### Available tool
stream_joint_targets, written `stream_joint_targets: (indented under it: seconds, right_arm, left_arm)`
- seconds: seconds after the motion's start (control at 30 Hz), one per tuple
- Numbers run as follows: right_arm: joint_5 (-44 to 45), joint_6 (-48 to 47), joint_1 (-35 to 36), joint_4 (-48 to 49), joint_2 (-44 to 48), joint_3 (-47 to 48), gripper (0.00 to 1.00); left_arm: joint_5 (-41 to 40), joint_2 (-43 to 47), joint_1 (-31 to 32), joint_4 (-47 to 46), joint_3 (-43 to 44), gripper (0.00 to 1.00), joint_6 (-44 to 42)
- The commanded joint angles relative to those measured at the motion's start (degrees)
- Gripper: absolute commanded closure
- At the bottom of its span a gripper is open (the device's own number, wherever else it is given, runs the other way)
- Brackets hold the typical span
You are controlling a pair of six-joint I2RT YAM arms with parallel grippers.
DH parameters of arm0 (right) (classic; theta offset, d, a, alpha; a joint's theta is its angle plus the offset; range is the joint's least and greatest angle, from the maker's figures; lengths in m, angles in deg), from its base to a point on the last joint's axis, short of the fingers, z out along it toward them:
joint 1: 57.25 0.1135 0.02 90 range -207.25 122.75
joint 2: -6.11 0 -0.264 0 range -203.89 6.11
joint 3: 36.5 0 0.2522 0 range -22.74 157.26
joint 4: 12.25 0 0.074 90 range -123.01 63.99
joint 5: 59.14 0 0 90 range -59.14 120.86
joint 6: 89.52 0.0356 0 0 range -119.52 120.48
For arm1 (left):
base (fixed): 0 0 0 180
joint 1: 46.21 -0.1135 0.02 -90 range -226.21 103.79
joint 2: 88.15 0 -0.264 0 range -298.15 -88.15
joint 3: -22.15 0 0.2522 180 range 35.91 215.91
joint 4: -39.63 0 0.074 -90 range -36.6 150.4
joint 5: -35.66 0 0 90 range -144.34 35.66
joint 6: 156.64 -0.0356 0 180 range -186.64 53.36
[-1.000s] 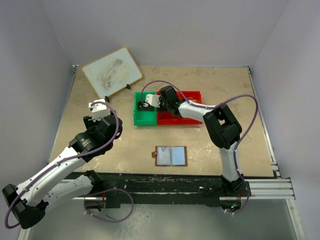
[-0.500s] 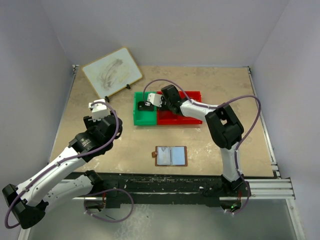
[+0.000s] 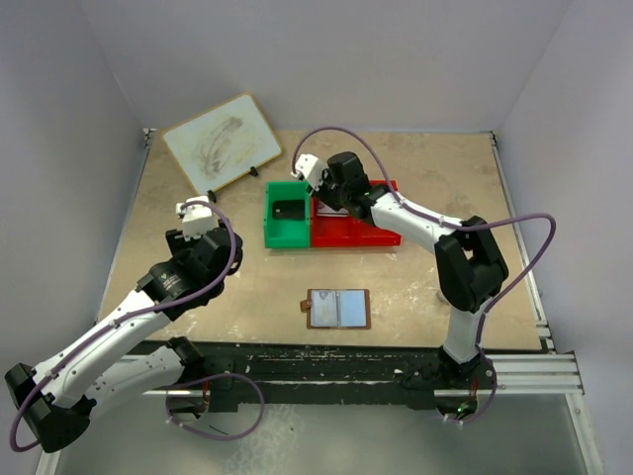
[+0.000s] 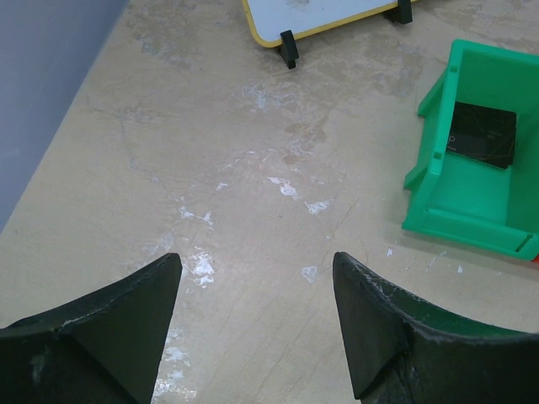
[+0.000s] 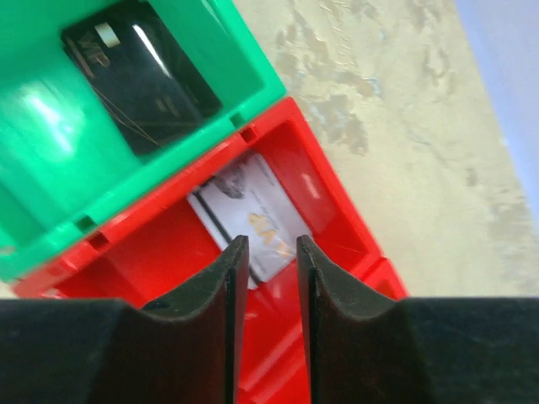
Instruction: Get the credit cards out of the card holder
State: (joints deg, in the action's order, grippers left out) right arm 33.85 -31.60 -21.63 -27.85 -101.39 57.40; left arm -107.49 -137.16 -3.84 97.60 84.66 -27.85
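Observation:
The card holder (image 3: 338, 309) lies open on the table near the front, with brown edges and pale blue-grey inner panels. A black card (image 3: 289, 210) lies flat in the green bin (image 3: 272, 234); it also shows in the left wrist view (image 4: 482, 135) and the right wrist view (image 5: 139, 71). A white card (image 5: 253, 220) lies in the red bin (image 5: 337, 194). My right gripper (image 3: 308, 167) hovers above the two bins, its jaws a narrow gap apart and empty (image 5: 271, 246). My left gripper (image 3: 193, 210) is open and empty over bare table left of the bins (image 4: 257, 263).
A small whiteboard (image 3: 221, 142) on black feet stands at the back left, also in the left wrist view (image 4: 320, 13). The red bin (image 3: 371, 234) sits against the green bin's right side. Grey walls enclose the table on three sides.
My right gripper has risen out of the green bin and moved over the red bin, leaving the black card in the green bin. The left arm has not moved.

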Motion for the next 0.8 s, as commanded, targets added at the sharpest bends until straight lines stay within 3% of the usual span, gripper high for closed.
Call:
stream_joint_targets:
  seconds: [0.0, 0.1, 0.17, 0.77]
  right_arm:
    - [-3.81, 19.47, 0.02, 1.25, 0.43, -1.28, 0.73]
    - [-4.38, 27.35, 0.05, -0.38, -1.21, -0.92, 0.9]
    - [-4.87, 30.75, 0.01, -0.46, -1.84, -1.79, 0.94]
    - [11.23, 42.22, 0.35, 1.41, -9.58, -0.63, 0.96]
  left_arm:
    - [-0.55, 0.16, -0.36, -1.23, 1.46, 0.3, -0.29]
    - [-0.64, 0.56, -0.36, -1.3, 1.44, 0.3, -0.29]
    - [-0.73, 0.73, -0.36, -1.29, 1.42, 0.3, -0.21]
    - [-0.18, -0.39, -0.36, -1.58, 1.41, 0.31, -0.65]
